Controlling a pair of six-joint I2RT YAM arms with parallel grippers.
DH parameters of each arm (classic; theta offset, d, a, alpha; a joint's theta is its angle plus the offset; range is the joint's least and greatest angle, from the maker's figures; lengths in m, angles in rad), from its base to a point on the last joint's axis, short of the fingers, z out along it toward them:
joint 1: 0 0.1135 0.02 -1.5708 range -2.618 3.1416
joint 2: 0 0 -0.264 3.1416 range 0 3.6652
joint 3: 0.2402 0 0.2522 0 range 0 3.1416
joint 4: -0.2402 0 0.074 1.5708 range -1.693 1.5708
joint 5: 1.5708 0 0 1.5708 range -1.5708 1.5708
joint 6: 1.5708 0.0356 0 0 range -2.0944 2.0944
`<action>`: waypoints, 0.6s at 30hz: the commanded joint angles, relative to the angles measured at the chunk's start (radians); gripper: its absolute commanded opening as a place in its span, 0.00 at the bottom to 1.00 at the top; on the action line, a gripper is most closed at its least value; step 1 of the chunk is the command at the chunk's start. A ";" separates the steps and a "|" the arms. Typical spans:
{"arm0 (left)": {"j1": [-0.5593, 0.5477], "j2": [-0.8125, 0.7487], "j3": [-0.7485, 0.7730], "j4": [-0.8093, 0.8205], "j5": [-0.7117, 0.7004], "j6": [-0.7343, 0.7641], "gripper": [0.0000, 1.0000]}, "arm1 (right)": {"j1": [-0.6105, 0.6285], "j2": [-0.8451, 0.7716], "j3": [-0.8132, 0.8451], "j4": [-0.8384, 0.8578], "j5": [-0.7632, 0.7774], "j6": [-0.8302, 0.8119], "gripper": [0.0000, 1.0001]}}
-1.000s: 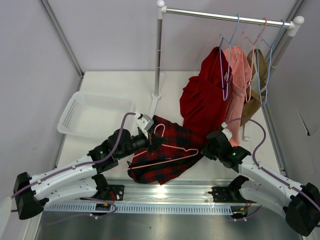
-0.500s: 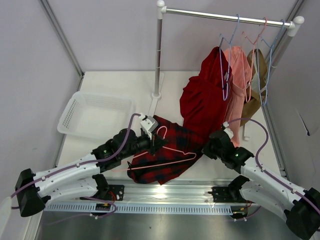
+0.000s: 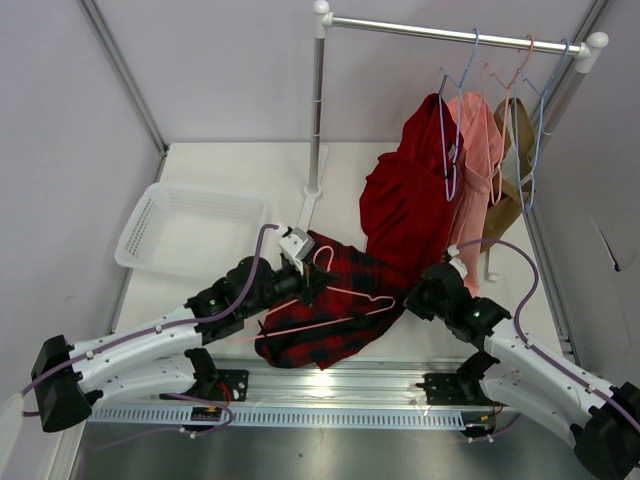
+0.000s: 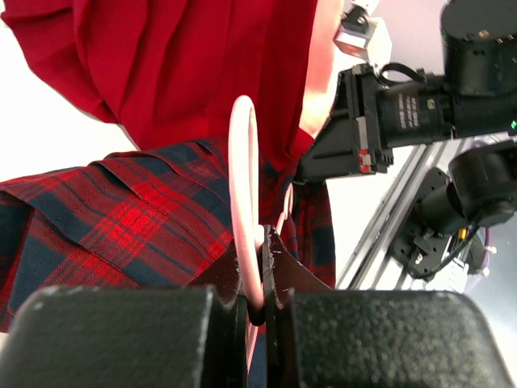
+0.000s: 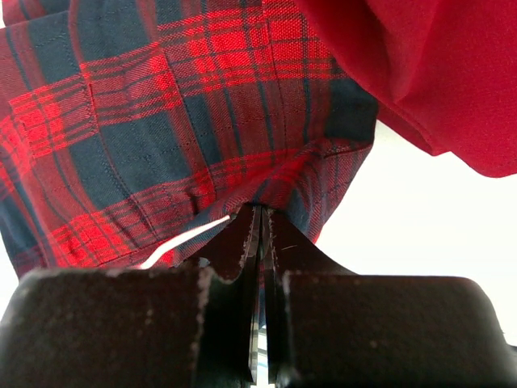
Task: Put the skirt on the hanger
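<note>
The red-and-black plaid skirt (image 3: 330,310) lies crumpled on the table between the two arms. The pale-pink hanger (image 3: 345,295) is held up above it, hook toward the back. My left gripper (image 3: 306,282) is shut on the hanger wire just below the hook; in the left wrist view the wire (image 4: 242,170) runs up from between the jaws of this gripper (image 4: 258,279) over the skirt (image 4: 121,218). My right gripper (image 3: 413,297) is shut on the skirt's right edge. In the right wrist view the fabric (image 5: 161,121) bunches at the closed tips of that gripper (image 5: 257,217), with a bit of hanger wire (image 5: 182,241) beside them.
A plain red garment (image 3: 410,200) hangs from the rack (image 3: 318,110) down onto the skirt's far right corner, next to a salmon-pink one (image 3: 478,160) and blue hangers (image 3: 450,80). A white basket (image 3: 190,232) sits at the left. A metal rail (image 3: 330,385) runs along the near edge.
My left gripper has edged slightly right with the hanger in it. The right gripper keeps its hold on the skirt's edge and has barely shifted.
</note>
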 commanded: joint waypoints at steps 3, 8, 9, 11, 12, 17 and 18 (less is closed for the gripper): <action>-0.005 0.020 0.008 0.091 -0.033 -0.027 0.00 | -0.006 -0.048 -0.004 -0.004 -0.013 0.013 0.00; -0.005 0.024 -0.003 0.109 -0.025 -0.038 0.00 | -0.006 -0.061 -0.011 -0.019 -0.014 0.015 0.00; -0.005 0.023 -0.008 0.114 -0.022 -0.041 0.00 | -0.006 -0.065 -0.013 -0.019 -0.013 0.016 0.00; -0.005 0.017 -0.018 0.125 -0.016 -0.047 0.00 | -0.006 -0.066 -0.019 -0.022 -0.011 0.016 0.00; -0.005 0.016 -0.021 0.129 -0.001 -0.052 0.00 | -0.006 -0.066 -0.020 -0.022 -0.011 0.019 0.00; -0.007 0.004 -0.046 0.144 -0.021 -0.069 0.00 | -0.006 -0.071 -0.023 -0.006 -0.014 0.019 0.00; -0.007 -0.002 -0.049 0.158 -0.025 -0.070 0.00 | -0.006 -0.069 -0.022 -0.006 -0.019 0.019 0.00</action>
